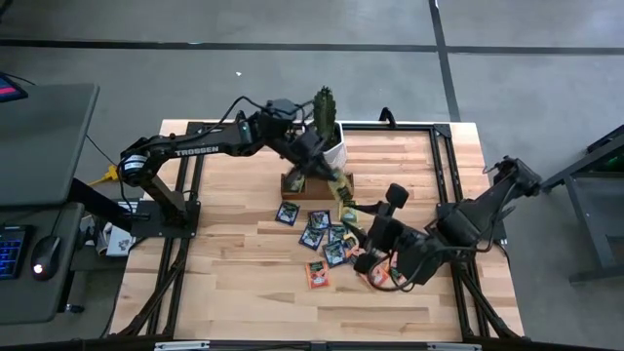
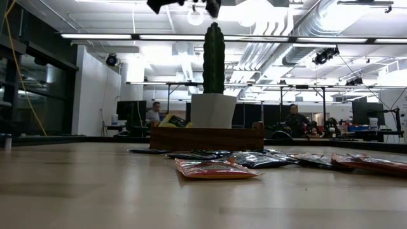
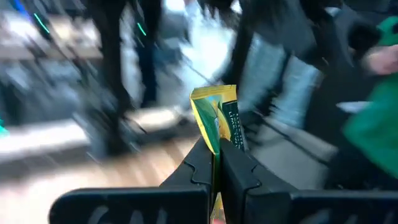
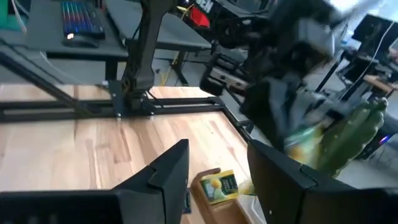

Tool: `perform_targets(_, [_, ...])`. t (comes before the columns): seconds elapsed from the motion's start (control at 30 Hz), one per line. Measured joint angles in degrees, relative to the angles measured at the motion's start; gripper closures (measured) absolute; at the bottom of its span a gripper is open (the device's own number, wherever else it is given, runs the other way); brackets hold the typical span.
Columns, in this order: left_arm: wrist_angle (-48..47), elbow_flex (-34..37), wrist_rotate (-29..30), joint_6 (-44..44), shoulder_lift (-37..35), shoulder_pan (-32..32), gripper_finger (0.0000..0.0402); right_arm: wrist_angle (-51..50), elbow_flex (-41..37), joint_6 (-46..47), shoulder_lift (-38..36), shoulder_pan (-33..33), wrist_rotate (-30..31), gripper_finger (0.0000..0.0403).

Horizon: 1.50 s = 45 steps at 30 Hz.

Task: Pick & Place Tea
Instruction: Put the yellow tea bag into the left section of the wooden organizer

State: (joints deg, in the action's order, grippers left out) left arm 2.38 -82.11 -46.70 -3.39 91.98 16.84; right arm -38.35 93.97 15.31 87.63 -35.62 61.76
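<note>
White "TROSSEN" lettering shows on left arm point(image 1: 185, 148) in high view only. Left fingers point(image 3: 239, 177) pinch yellow-green sachet point(image 3: 216, 118), seen best by left wrist cam. Right fingers point(image 4: 171, 171) spread apart over bench point(image 4: 68, 149) w/ nothing held.

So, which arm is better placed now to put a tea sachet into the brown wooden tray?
The left. Its gripper is shut on a yellow-green tea sachet and, in the high view, sits over the brown wooden tray. The right gripper is open and empty, by the loose sachets on the table.
</note>
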Motion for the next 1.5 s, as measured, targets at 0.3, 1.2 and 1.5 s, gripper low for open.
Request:
perform_targets(0.3, [16.46,0.0,9.62,-3.24,0.0,-0.07,0.0402,-2.5,0.0,7.34,-4.05,-1.76,6.29,0.024])
perform_targets(1.2, [73.43,19.49,29.17,3.62,0.0,-0.42,0.0401,-18.17,0.04,23.83,-7.64,-2.46,14.46,0.024])
perform_targets(1.5, [79.06,20.26,29.85,5.16,0.0,-1.24,0.0401,10.18,0.04,-5.57,-7.29,7.36,0.28,0.024])
